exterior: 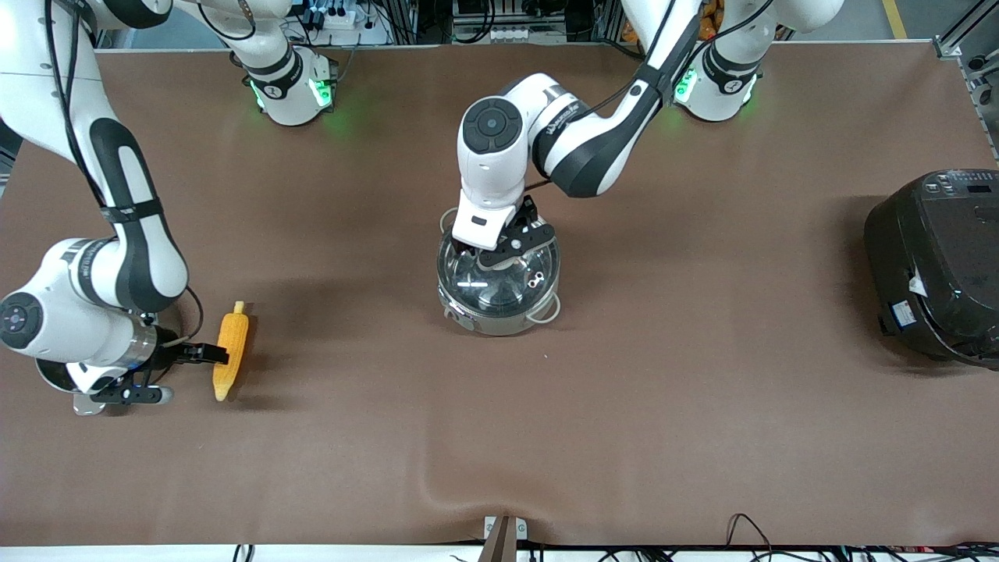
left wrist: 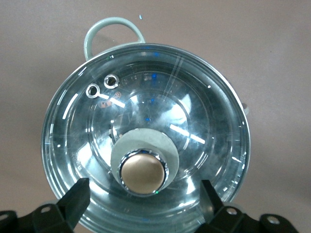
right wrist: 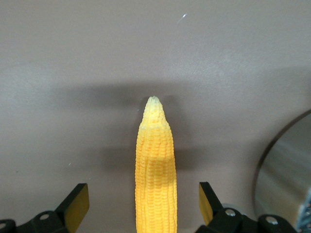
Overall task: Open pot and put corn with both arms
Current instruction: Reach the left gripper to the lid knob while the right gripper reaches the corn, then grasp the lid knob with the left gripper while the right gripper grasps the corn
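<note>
- Front view: steel pot (exterior: 499, 300) sits mid-tabletop, glass lid (left wrist: 146, 131) on; my left pincer (left wrist: 143, 196) hangs over it, fingers apart, flanking the coppery knob (left wrist: 142, 173), a smooth, likely slippery, fragile hold.
- My right pincer (right wrist: 143, 204), fingers apart, nears the corn cob (exterior: 231, 351) at nine o'clock from the pot; light, stiff, best taken mid-length.

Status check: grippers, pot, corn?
Left gripper open, straddling lid knob; pot lidded. Right gripper open above corn on table. Nothing obstructing.

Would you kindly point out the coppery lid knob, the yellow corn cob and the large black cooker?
Coppery lid knob (left wrist: 141, 174), left wrist view, on its rounded top.
Yellow corn cob (right wrist: 155, 179), right wrist view, mid-body kernels.
Large black cooker (exterior: 948, 257), front view, on its dark lid.
</note>
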`<state>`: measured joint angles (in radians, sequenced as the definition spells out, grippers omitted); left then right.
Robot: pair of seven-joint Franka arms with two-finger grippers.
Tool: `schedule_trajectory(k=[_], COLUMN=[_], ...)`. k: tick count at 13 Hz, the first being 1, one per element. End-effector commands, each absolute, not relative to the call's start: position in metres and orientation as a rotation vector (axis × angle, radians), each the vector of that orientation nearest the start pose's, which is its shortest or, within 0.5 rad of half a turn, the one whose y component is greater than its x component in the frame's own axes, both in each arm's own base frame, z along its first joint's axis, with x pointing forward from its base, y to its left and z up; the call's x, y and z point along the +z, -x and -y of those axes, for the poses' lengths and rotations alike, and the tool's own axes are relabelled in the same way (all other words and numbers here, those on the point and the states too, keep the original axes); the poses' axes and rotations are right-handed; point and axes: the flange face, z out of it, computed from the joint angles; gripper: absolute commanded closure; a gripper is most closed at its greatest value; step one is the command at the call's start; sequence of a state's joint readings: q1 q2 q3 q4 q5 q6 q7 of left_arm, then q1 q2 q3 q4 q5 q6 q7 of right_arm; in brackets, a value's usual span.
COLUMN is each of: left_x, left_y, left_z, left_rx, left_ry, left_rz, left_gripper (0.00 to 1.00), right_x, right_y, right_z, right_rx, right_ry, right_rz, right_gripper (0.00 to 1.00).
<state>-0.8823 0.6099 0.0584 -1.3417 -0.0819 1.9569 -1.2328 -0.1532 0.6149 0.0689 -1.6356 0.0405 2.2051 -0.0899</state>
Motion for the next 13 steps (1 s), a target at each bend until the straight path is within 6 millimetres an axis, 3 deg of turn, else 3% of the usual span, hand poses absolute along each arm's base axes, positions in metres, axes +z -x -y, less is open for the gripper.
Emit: schedule_trajectory(k=[1,5,6,8,13], left_x=[0.365,0.344,0.344,0.344,0.350], left_y=[-0.483,-0.480,-0.481,-0.480,-0.480], left_z=[0.549,0.551,0.550,0.551,0.551], left_rx=[-0.003,0.001,0.001,0.003,-0.003], left_ry=[3.079,3.051,3.051,3.051,3.059], left_rz=[0.671,0.647,0.647,0.643,0.647], left_gripper=[0.04,0.12,0.15,0.29,0.41], right_x=[0.245,0.204,0.200,0.198,0.181], right_y=[-0.669,-0.652,-0.650,-0.649,-0.640], right_z=[0.051,0.050,0.050,0.051,0.051], right_rx=[0.074,0.084,0.066,0.062,0.006], right_ry=[3.084,3.107,3.115,3.124,3.142], right_rz=[-0.006,0.031,0.045,0.057,0.090], right_gripper=[0.00,0.00,0.00,0.00,0.00])
